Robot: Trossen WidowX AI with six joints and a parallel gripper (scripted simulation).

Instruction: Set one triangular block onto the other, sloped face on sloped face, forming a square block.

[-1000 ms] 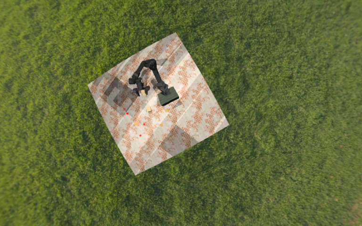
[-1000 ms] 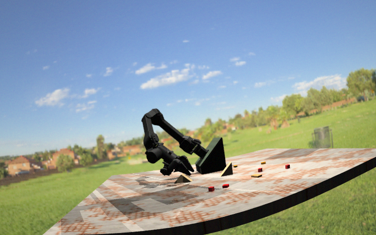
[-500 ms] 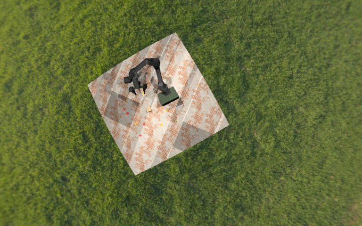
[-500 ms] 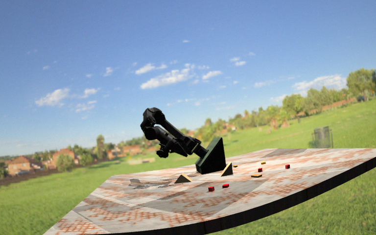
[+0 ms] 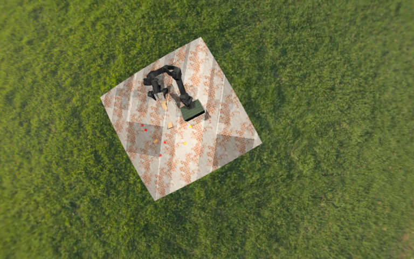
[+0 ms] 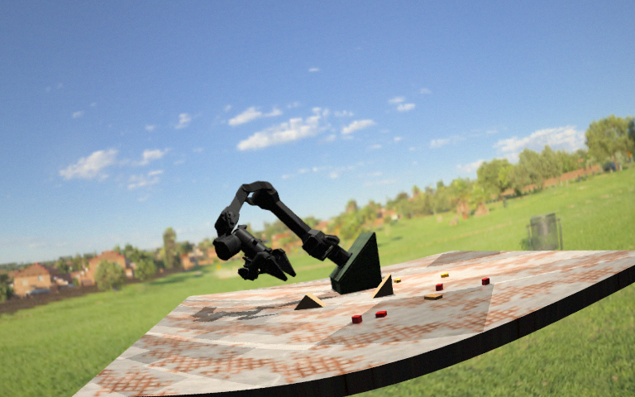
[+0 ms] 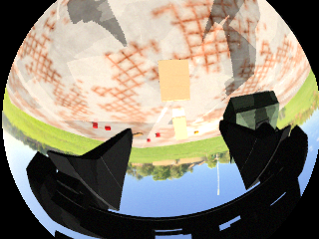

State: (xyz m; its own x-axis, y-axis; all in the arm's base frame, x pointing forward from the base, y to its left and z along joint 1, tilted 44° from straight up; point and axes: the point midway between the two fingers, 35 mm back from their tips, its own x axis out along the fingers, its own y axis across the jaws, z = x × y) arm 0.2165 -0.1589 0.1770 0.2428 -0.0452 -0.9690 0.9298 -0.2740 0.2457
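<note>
One tan triangular block (image 5: 164, 105) (image 6: 307, 303) (image 7: 174, 80) rests on the table in front of the fingers. In the exterior view its dark end looks like a low triangle with the peak near its middle. The other tan triangular block (image 5: 170, 124) (image 6: 385, 289) (image 7: 179, 127) stands apart from it, closer to the small pieces, with one steep side and a slope facing the first block. My gripper (image 5: 159, 98) (image 6: 289, 276) (image 7: 175, 128) is wide open and empty, raised above the table and short of the first block. The blocks do not touch each other.
The dark green base (image 5: 192, 110) (image 6: 360, 265) (image 7: 251, 110) stands beside the blocks. Several small red cubes (image 5: 145, 129) (image 6: 356, 319), two yellow pieces (image 5: 184, 143) (image 6: 444, 275) and a flat orange piece (image 5: 155, 141) (image 6: 433, 296) lie beyond the second block.
</note>
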